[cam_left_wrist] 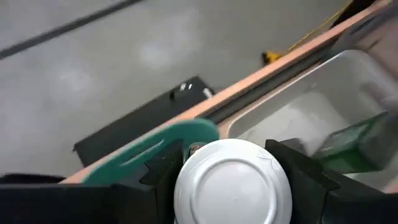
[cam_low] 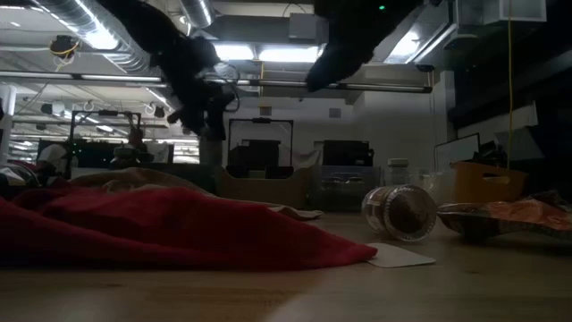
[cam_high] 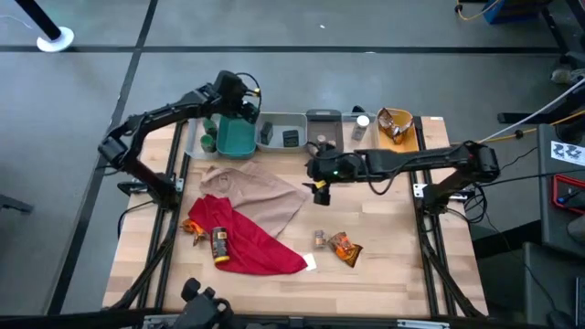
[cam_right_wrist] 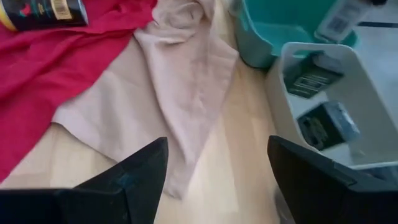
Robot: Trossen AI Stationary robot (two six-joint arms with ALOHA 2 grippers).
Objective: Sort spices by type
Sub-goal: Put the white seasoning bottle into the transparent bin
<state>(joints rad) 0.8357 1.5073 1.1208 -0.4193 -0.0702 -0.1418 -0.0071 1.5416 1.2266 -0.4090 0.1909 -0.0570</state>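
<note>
Starting at the near edge of your tabletop (cam_high: 384, 265), a dark yellow-capped bottle (cam_high: 219, 245) lies on the red cloth (cam_high: 251, 239), and to its right a small brown jar (cam_high: 319, 239) lies on its side just beside an orange-brown crinkly packet (cam_high: 346, 248). Past these, the tan cloth (cam_high: 260, 190) is crumpled toward the middle, overlapping the red one. Your right claw (cam_right_wrist: 217, 168) hangs above the wood just right of that tan cloth, its fingers spread wide with nothing between them. Farther back, a row of bins runs along the far edge: the teal bin (cam_high: 234, 137), a pale grey bin (cam_right_wrist: 348, 93) holding two dark boxes (cam_right_wrist: 328, 124), another grey one, then a yellow bin (cam_high: 398, 128) with a crinkly packet in it. Your left claw (cam_left_wrist: 231, 180) is over the teal bin, clamped on a white-capped jar (cam_left_wrist: 233, 183), whose round lid fills the space between the fingers.
</note>
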